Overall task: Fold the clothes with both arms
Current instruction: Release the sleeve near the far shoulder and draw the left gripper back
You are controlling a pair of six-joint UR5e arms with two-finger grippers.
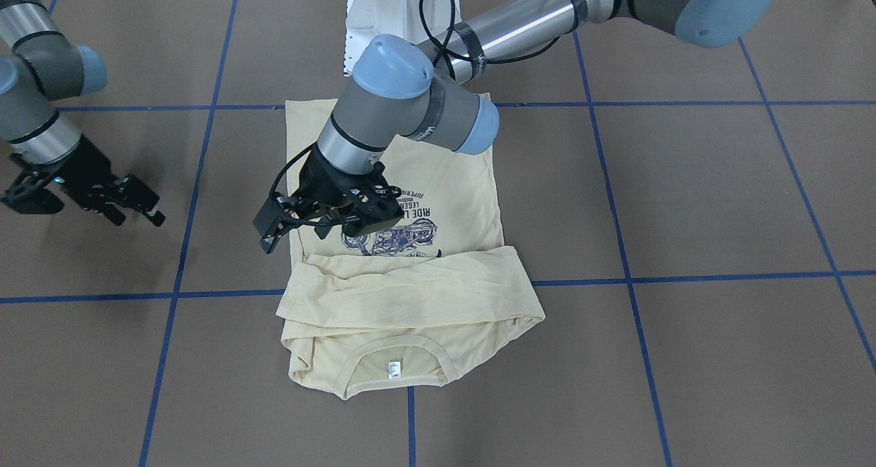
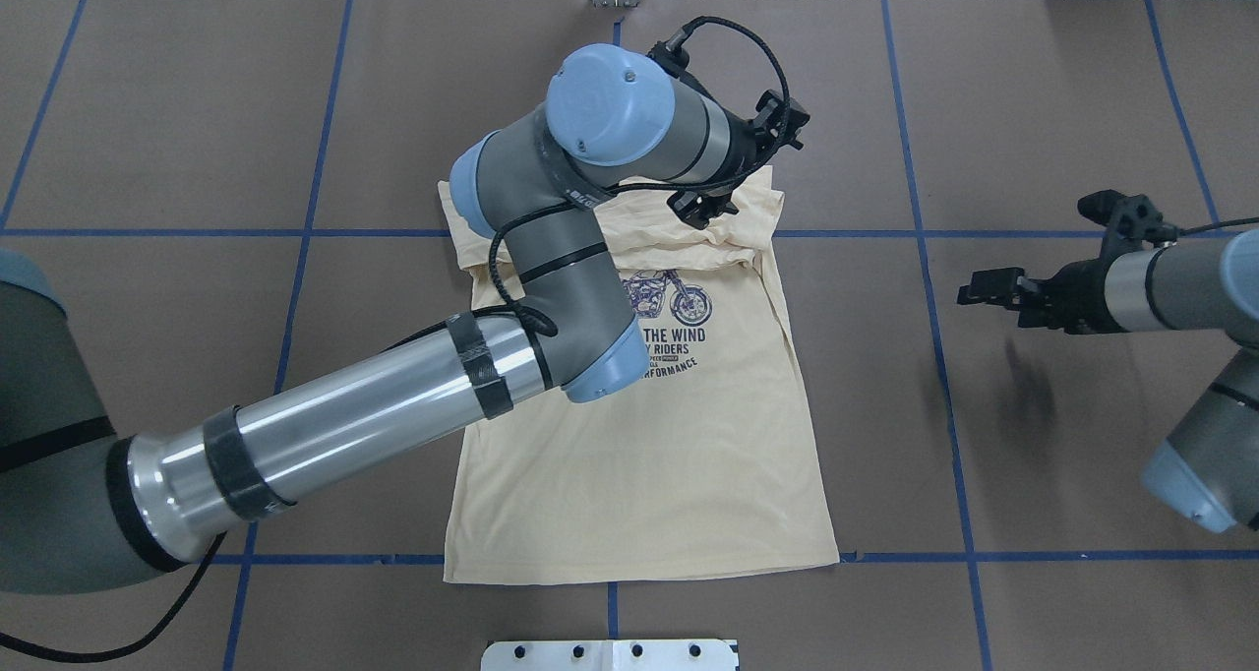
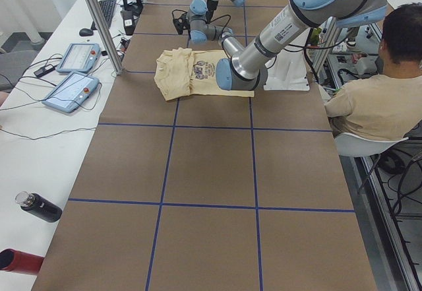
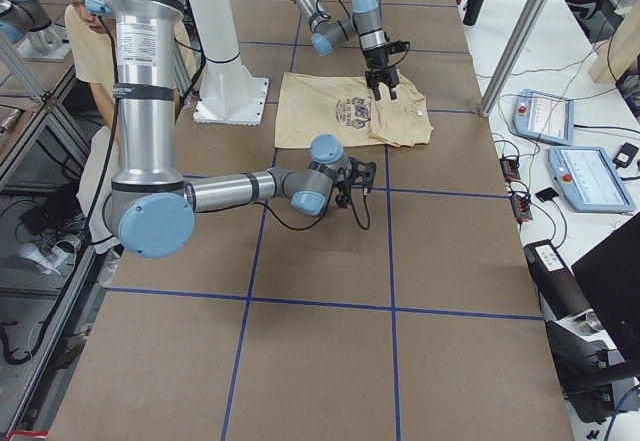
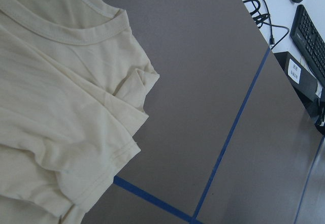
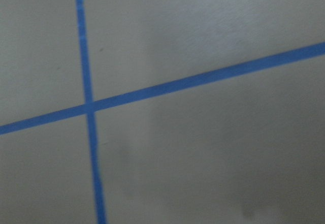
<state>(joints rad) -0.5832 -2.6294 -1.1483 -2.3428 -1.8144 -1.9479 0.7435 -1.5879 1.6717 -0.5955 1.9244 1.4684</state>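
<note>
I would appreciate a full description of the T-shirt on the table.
The pale cream-yellow T-shirt lies flat, print up, on the brown table, hem toward the robot. The fabric looks thin. Its sleeves are folded across the shoulders, next to a navy motorcycle print. The neckline is ribbed, with a white label. The open left gripper hovers over it.

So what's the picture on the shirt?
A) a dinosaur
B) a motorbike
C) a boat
B: the shirt has a dark blue motorbike printed on its chest, above the words.
</note>
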